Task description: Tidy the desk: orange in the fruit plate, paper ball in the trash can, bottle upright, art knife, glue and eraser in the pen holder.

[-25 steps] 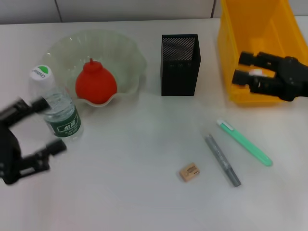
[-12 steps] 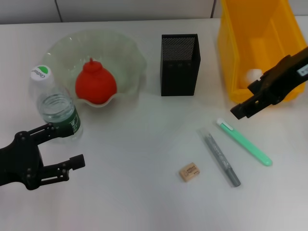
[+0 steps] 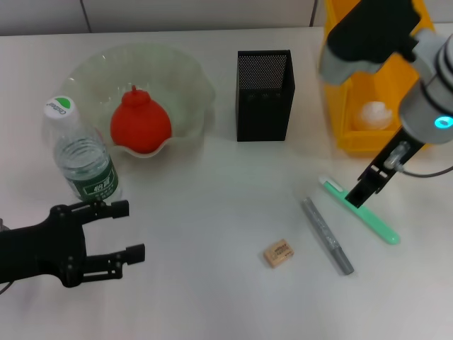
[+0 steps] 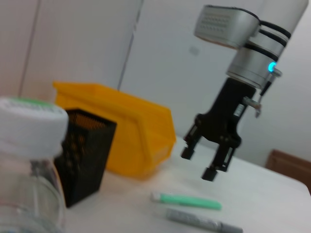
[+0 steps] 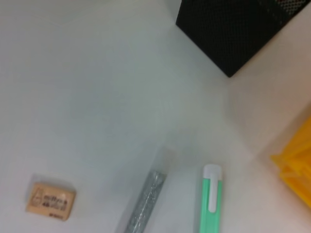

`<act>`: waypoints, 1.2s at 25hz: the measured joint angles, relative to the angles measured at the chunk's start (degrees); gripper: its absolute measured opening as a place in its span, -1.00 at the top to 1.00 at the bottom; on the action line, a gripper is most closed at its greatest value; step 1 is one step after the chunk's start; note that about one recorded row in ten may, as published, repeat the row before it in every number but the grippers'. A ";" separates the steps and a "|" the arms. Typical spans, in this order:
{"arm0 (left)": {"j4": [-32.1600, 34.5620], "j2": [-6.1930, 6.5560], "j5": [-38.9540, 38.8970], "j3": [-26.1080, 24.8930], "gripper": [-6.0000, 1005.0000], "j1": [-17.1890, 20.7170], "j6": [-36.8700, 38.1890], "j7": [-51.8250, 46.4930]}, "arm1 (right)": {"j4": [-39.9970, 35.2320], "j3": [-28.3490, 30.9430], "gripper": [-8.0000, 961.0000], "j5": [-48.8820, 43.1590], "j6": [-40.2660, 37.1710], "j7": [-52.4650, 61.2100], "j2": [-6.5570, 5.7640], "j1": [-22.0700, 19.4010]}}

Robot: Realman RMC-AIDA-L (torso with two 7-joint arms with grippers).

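The right claw [image 3: 367, 185] has swung down from the yellow trash can [image 3: 340, 78] and now hangs, fingers apart, over the art knife's white-capped end at centre right. The glue lies beside it; the left claw [image 3: 120, 230], also spread, waits lower left.

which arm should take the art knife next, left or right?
Right, probably. The right gripper hangs directly over the art knife, jaws open, with the glue beside it and the pen holder nearby. The left gripper sits across the desk by the upright bottle.
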 joint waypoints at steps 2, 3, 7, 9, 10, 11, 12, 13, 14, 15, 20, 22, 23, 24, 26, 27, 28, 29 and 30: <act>0.19 -0.03 1.77 -0.18 -0.68 -0.71 -0.07 -0.46 | 1.92 -1.34 -0.70 -0.01 2.27 0.57 0.04 0.04; 0.23 -0.02 2.28 -0.22 -0.68 -0.98 -0.02 -0.61 | 2.70 -1.71 -0.70 0.04 3.25 0.64 0.04 0.08; 0.28 0.06 2.71 -0.24 -0.68 -1.34 0.35 -0.75 | 6.12 -2.51 -0.48 0.39 6.82 0.78 0.06 0.36; 0.55 0.20 2.69 -0.29 -0.68 -1.38 0.50 -0.77 | 8.17 -2.90 -0.30 0.44 8.55 0.89 0.08 0.60; 0.77 0.20 2.69 -0.30 -0.68 -1.38 0.51 -0.78 | 8.95 -3.01 -0.21 0.48 9.40 0.96 0.08 0.66; 0.77 0.20 2.69 -0.30 -0.68 -1.38 0.51 -0.78 | 9.74 -3.05 -0.12 0.58 10.41 1.04 0.08 0.69; 0.77 0.20 2.69 -0.30 -0.68 -1.38 0.51 -0.78 | 10.40 -3.06 -0.03 0.83 11.33 1.07 0.08 0.70; 0.99 0.12 2.71 -0.30 -0.68 -1.38 0.50 -0.78 | 10.94 -3.08 -0.01 1.18 12.15 1.08 0.09 0.71; 0.99 0.12 2.71 -0.30 -0.68 -1.38 0.50 -0.78 | 11.46 -3.09 0.01 1.86 12.93 1.07 0.09 0.72; 1.10 -0.04 2.81 -0.30 -0.68 -1.37 0.32 -0.78 | 11.93 -3.09 0.02 2.50 13.55 1.07 0.08 0.75; 1.11 -0.13 2.82 -0.31 -0.68 -1.37 0.20 -0.78 | 14.04 -3.65 0.12 3.92 16.38 1.14 0.08 0.72; 1.09 -0.13 2.82 -0.30 -0.68 -1.37 0.17 -0.78 | 15.11 -3.90 0.16 4.06 17.34 1.24 0.10 0.76; 1.04 -0.13 2.81 -0.30 -0.68 -1.37 0.14 -0.78 | 15.71 -3.98 0.17 4.10 17.84 1.27 0.12 0.83; 1.04 -0.13 2.81 -0.30 -0.68 -1.37 0.14 -0.78 | 16.17 -4.04 0.19 4.12 18.33 1.30 0.15 0.93; 0.94 -0.17 2.80 -0.30 -0.68 -1.37 0.06 -0.78 | 16.81 -4.12 0.20 4.14 18.97 1.35 0.16 1.02; 0.92 -0.22 2.81 -0.30 -0.68 -1.41 0.01 -0.78 | 17.03 -4.18 0.20 4.14 19.29 1.36 0.17 1.02; 0.92 -0.22 2.81 -0.30 -0.68 -1.41 0.01 -0.78 | 17.18 -4.26 0.20 4.14 19.57 1.37 0.17 1.03; 0.92 -0.22 2.81 -0.30 -0.68 -1.41 0.01 -0.78 | 17.30 -4.37 0.20 4.14 19.78 1.38 0.17 1.03; 0.91 -0.23 2.80 -0.30 -0.68 -1.42 -0.02 -0.78 | 17.48 -4.51 0.21 4.14 19.98 1.38 0.17 1.04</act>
